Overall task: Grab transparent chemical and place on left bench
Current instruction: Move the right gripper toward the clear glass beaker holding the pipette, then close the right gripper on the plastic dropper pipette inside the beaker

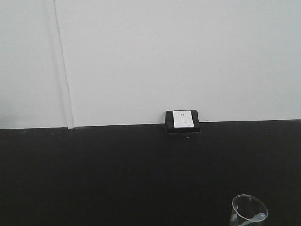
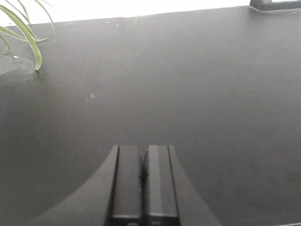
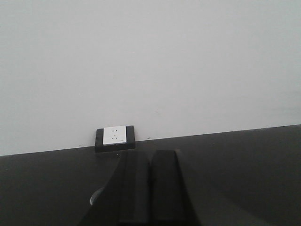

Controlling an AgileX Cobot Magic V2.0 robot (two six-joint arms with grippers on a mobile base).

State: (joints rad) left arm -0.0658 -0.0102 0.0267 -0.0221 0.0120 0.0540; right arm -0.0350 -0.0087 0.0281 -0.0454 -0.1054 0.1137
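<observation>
The transparent chemical (image 1: 249, 211), a small clear glass beaker with a pour spout and a little colourless liquid, stands at the bottom right of the front view on a black counter (image 1: 117, 174). In the right wrist view a pale sliver of its rim (image 3: 95, 196) shows just left of my right gripper (image 3: 150, 152), which is shut and holds nothing. My left gripper (image 2: 143, 148) is also shut and empty, hovering over bare black counter. The left bench is in view.
A white power socket (image 1: 182, 119) in a black housing sits where the counter meets the white wall (image 1: 178, 56); it also shows in the right wrist view as the socket (image 3: 115, 136). Green plant leaves (image 2: 26, 33) hang over the counter's far left.
</observation>
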